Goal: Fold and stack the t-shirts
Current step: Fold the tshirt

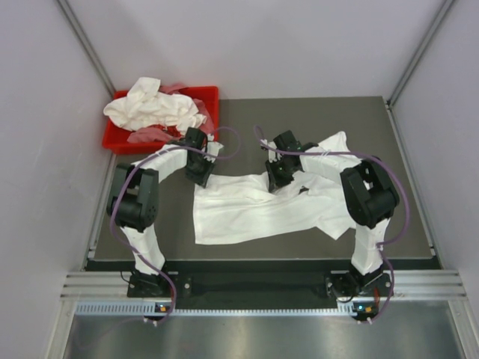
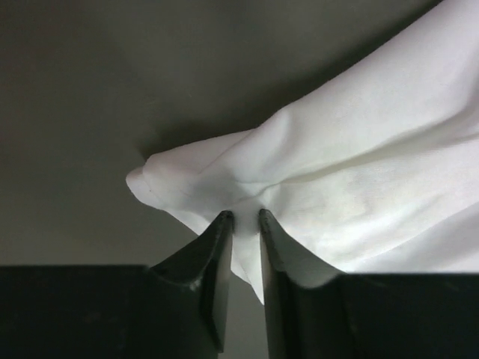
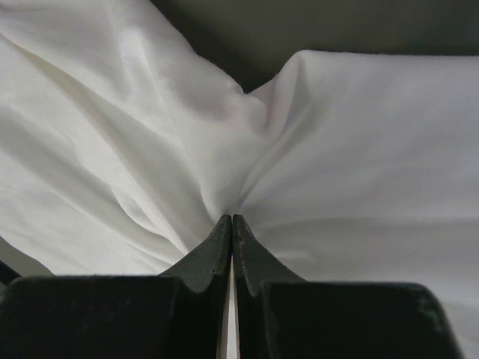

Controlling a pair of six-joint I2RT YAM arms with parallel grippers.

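A white t-shirt (image 1: 254, 209) lies spread and rumpled on the dark table between the two arms. My left gripper (image 1: 199, 176) is at its far left corner, closing on a pinch of the cloth (image 2: 247, 196). My right gripper (image 1: 278, 179) is at the shirt's far edge near the middle, shut on a bunched fold of the cloth (image 3: 224, 172). More white t-shirts (image 1: 153, 108) lie crumpled in a red bin (image 1: 210, 94) at the back left.
The dark table (image 1: 389, 134) has raised edges. Grey walls stand on the left, right and back. Something pink and thin (image 1: 142, 135) also lies in the bin with the shirts.
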